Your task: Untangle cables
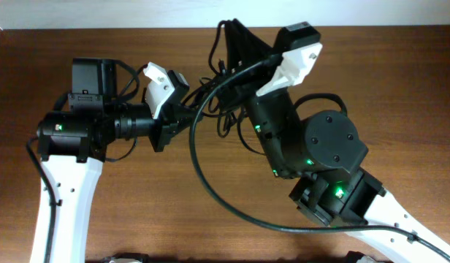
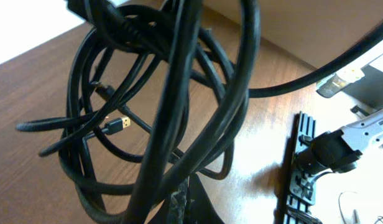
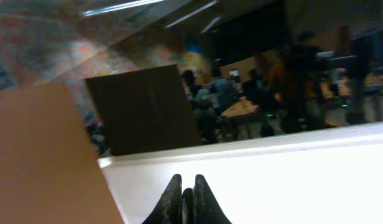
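The cables (image 1: 226, 120) are a black tangle of loops at the back middle of the wooden table, between my two grippers. In the left wrist view the tangle (image 2: 86, 81) fills the frame, lifted above the table, and a gold-tipped plug (image 2: 119, 124) hangs inside the loops. My left gripper (image 2: 190, 200) is shut on strands at the bottom of the bundle; from overhead it (image 1: 182, 109) sits at the tangle's left side. My right gripper (image 1: 231, 35) points toward the back edge and is shut on a thin black cable (image 3: 187, 198) that shows between its fingertips (image 3: 187, 186).
A thick black robot wire (image 1: 199, 168) arcs from the right gripper's wrist across the table to the right arm's base (image 1: 334, 197). The left arm's body (image 1: 71, 135) lies at the left. A white wall (image 1: 137, 13) runs along the table's back edge.
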